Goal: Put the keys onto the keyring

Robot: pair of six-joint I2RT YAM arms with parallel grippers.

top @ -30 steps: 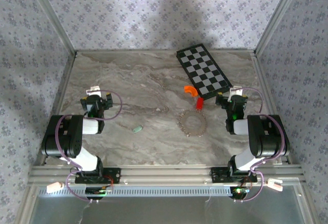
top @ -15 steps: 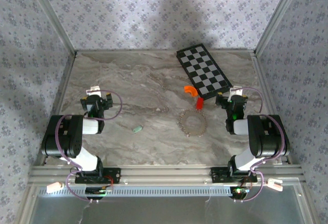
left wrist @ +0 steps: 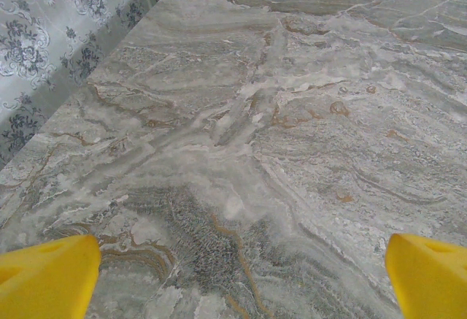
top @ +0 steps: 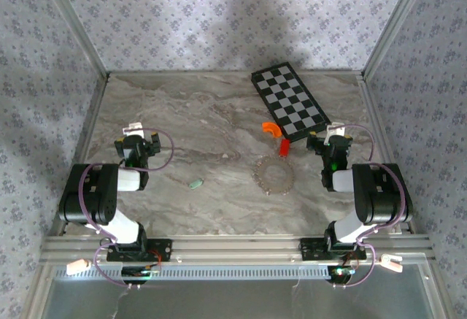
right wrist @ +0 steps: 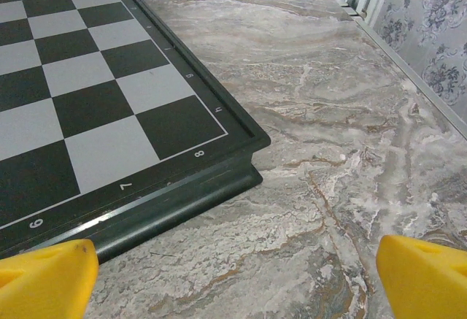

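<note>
The keys, one tiny pale teal-green oblong piece (top: 195,184), lie flat on the marble table a little left of centre. To their right the keyring (top: 273,176), a limp silvery beaded-chain loop, rests on the table. My left gripper (top: 139,140) stays at the left side, behind and left of the keys, open with nothing between its yellow fingertips (left wrist: 47,279). At the right side my right gripper (top: 330,144) is open as well, to the right of the keyring, its yellow fingertips (right wrist: 44,279) wide apart over bare marble.
A black-and-white checkered board (top: 288,100) lies at the back right, its corner (right wrist: 252,155) close in front of my right gripper. An orange curved piece (top: 271,128) and a small red block (top: 283,147) lie between board and chain. Patterned walls enclose the table.
</note>
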